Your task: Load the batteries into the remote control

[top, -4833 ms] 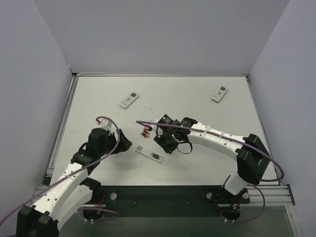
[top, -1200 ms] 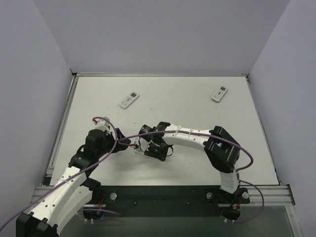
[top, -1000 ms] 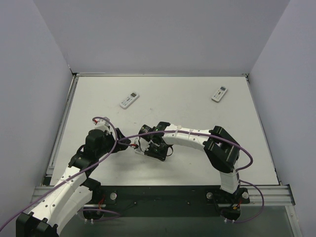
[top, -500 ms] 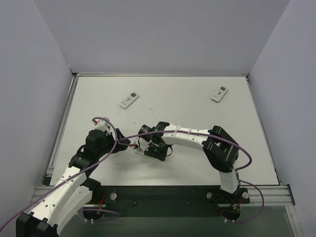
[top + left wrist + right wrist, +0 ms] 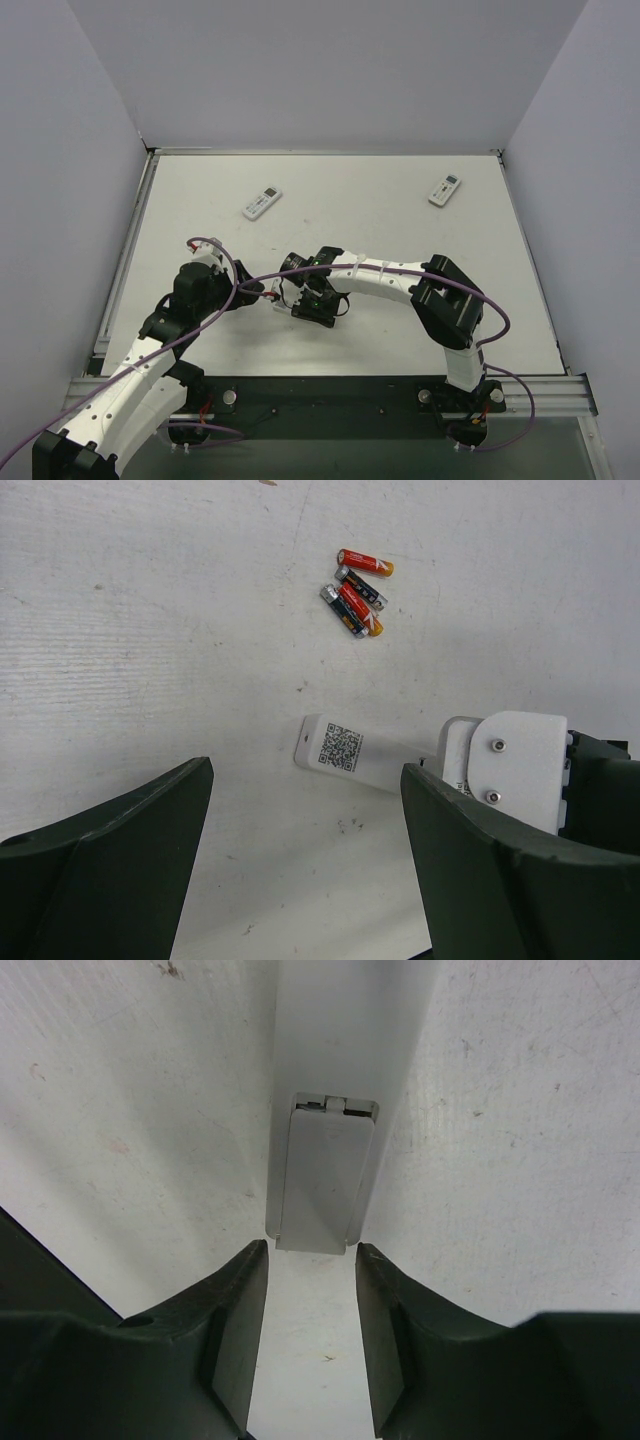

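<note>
R gripper: jaws part-open, nothing clamped betw. the pads. Fingertips sit either side of the near end of a grey panel. Whether they touch it, can't tell. Panel lies flat on the remote, which runs lengthwise straight ahead from the jaws.

L gripper: jaws wide open, empty, over the table. Just ahead, betw. the jaw tips, is the free end of that remote, QR label up. Its other end goes under the R gripper, off to the right of the L jaws.

Farther ahead of the L jaws are the batteries. Count = 4, in 1 tight cluster on the table: 2 red/orange, 2 darker. All 4 lie apart from the remote.

Remotes, top view, count = 3. 1 is at the R jaws. 2 are well beyond both jaws toward the far edge: far-left remote and far-right remote, well apart from each other.
</note>
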Available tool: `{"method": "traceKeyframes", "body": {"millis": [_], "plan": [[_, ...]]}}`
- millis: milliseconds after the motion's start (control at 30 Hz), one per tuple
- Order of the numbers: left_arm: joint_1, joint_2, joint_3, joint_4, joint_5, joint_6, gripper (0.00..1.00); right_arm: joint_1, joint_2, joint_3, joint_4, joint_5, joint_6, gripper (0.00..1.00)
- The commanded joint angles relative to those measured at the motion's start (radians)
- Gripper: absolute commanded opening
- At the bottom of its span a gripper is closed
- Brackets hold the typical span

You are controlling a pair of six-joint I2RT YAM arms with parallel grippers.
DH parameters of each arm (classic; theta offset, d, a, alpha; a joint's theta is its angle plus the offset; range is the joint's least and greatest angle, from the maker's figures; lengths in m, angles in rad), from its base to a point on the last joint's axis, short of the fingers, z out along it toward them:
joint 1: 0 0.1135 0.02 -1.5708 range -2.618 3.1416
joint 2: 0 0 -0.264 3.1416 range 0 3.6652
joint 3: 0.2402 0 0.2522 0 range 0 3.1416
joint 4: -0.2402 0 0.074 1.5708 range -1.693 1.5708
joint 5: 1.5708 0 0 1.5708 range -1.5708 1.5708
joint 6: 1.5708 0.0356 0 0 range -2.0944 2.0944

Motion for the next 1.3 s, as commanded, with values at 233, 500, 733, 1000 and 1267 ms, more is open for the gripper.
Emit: {"method": "traceKeyframes", "body": {"millis": [233, 500, 733, 1000, 1267], "plan": [[0.000, 0.000, 0.021, 0.034, 0.014, 0.002, 0.87, 0.002, -0.107, 0.039, -0.061, -0.006, 0.052, 0.54], [-0.018, 0.070, 0.032, 0.062, 0.060, 0.002, 0.87, -0.097, -0.269, -0.062, 0.034, -0.006, 0.426, 0.62], [-0.111, 0.239, 0.115, 0.048, 0.024, 0.032, 0.88, -0.179, -0.421, -0.257, 0.189, 0.062, 0.851, 0.62], [-0.179, 0.429, 0.193, 0.084, 0.014, 0.051, 0.88, -0.171, -0.440, -0.330, 0.255, 0.104, 0.977, 0.62], [-0.187, 0.575, 0.222, 0.157, 0.034, 0.043, 0.88, -0.160, -0.415, -0.353, 0.286, 0.132, 1.028, 0.63]]}}
